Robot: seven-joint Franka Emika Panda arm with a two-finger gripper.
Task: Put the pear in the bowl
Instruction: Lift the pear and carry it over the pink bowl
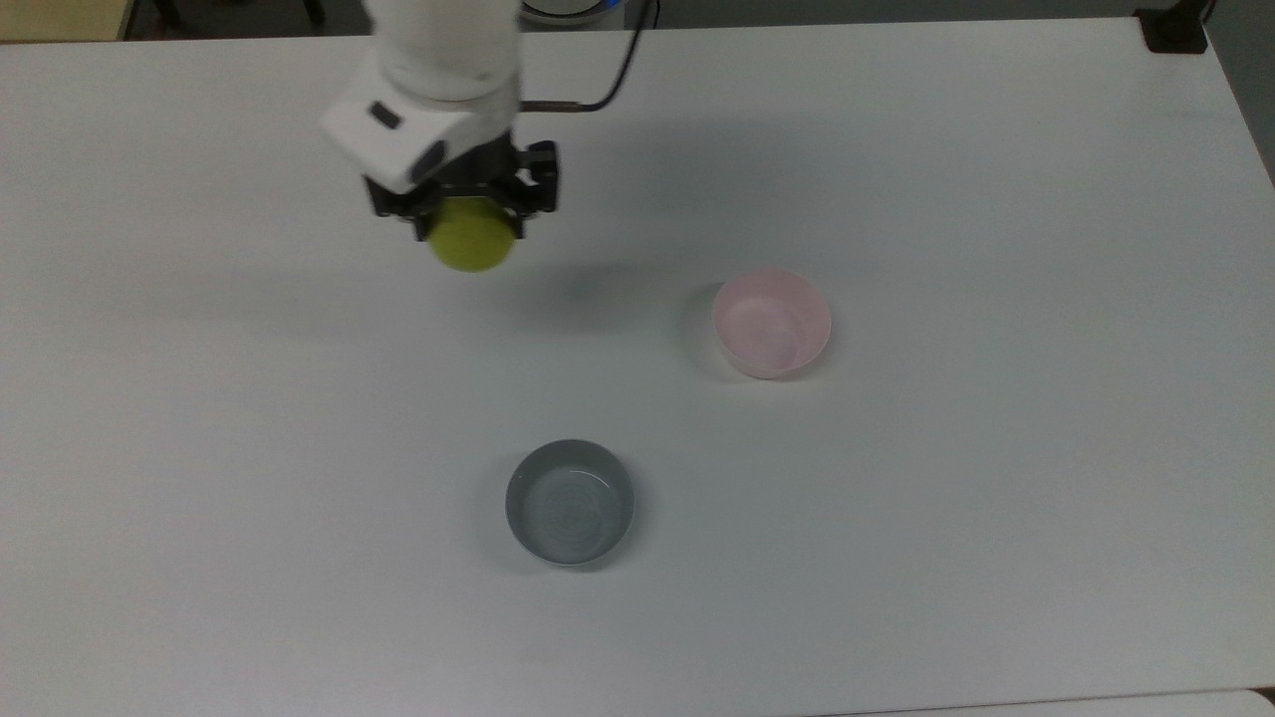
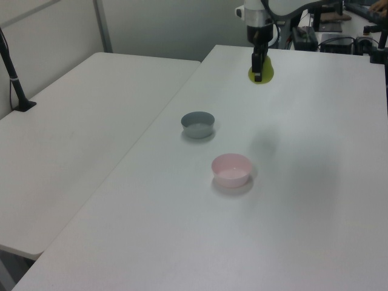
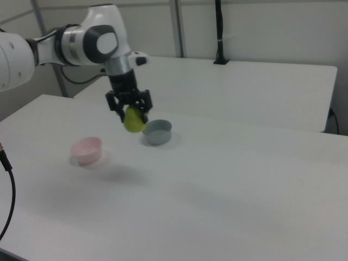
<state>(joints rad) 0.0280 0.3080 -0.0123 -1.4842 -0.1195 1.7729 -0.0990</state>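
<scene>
While we hold pear pinched in gripper, it hangs high above white table, well apart from pink bowl and grey bowl.

The pear's upper part and stem are hidden by the gripper, and the arm is cut off by the top view's upper edge.
</scene>
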